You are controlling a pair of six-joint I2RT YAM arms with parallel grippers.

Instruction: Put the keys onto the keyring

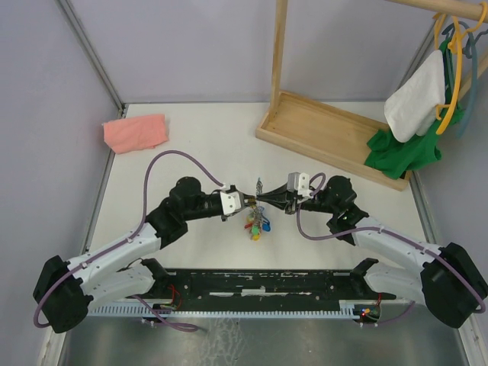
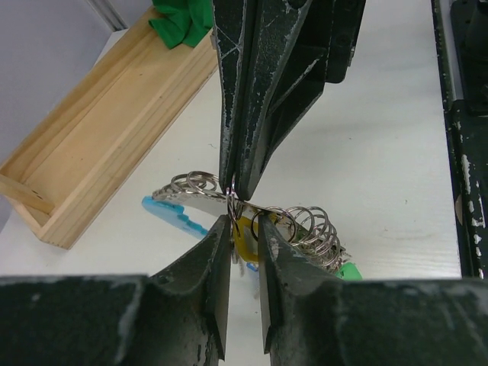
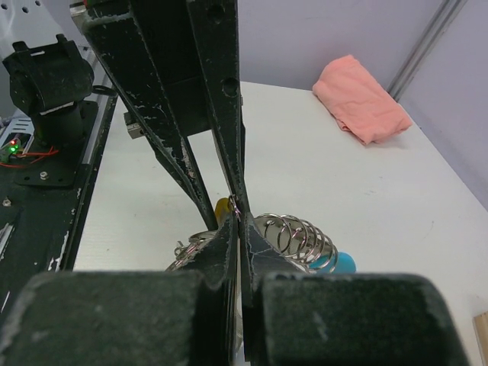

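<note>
Jaws of the right gripper were pinched shut on the thin wire of the keyring, its bunch hanging beneath. Opposite, the left gripper had its jaws slightly apart around the tan-yellow key — gripped or only flanked, I could not tell. Threading looked unfinished; the green key sat among the bunch, attachment unclear. Beyond — 1 pink cloth, 1 wooden rack.

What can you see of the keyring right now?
The keyring is a thin silver metal ring crowded with smaller wire rings, coloured-head keys and a light-blue tag. It sits centrally, held well above the table. The right gripper is shut on its wire. The left gripper meets it, fingers slightly apart, a yellow key head between them.
</note>
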